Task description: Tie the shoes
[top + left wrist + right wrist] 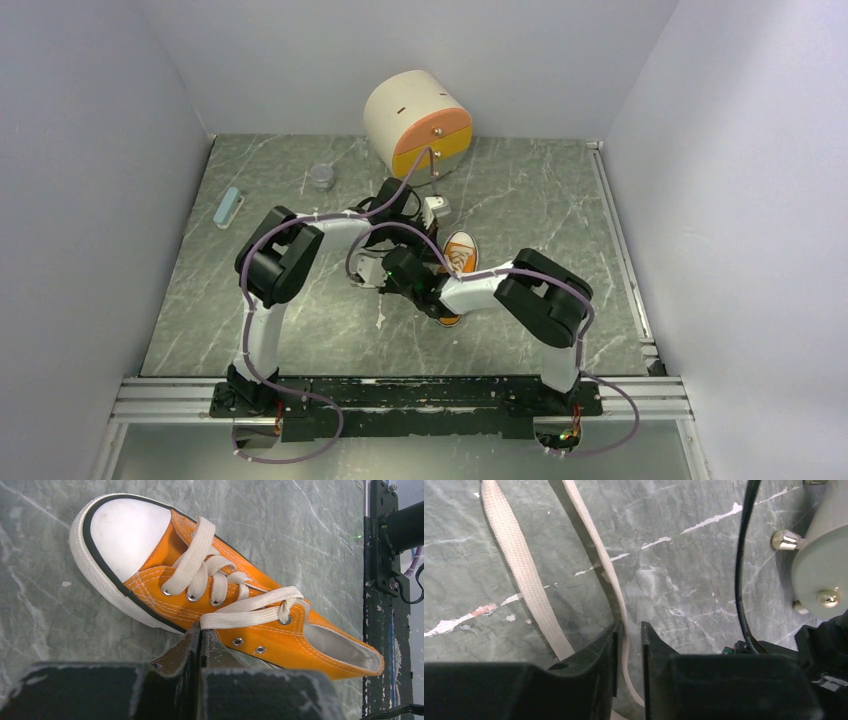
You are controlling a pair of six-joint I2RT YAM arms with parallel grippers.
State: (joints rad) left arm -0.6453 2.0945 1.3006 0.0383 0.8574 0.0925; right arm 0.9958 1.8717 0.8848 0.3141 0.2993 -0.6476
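Two jaws of your left gripper [200, 630] pinch a lace end [240, 611], the shoe [272, 630] just ahead. Your right gripper [629, 628] jaws stand slightly apart, another lace [610, 575] between them.

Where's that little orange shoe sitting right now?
In the top view the orange sneaker lies near the middle of the table, slightly to the right, on the robot's side of the round cream-and-orange container.

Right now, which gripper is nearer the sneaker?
Left. The left gripper pinches the top lace at the sneaker, beside its eyelets. The right gripper straddles a loose lace over bare table, no sneaker in its view.
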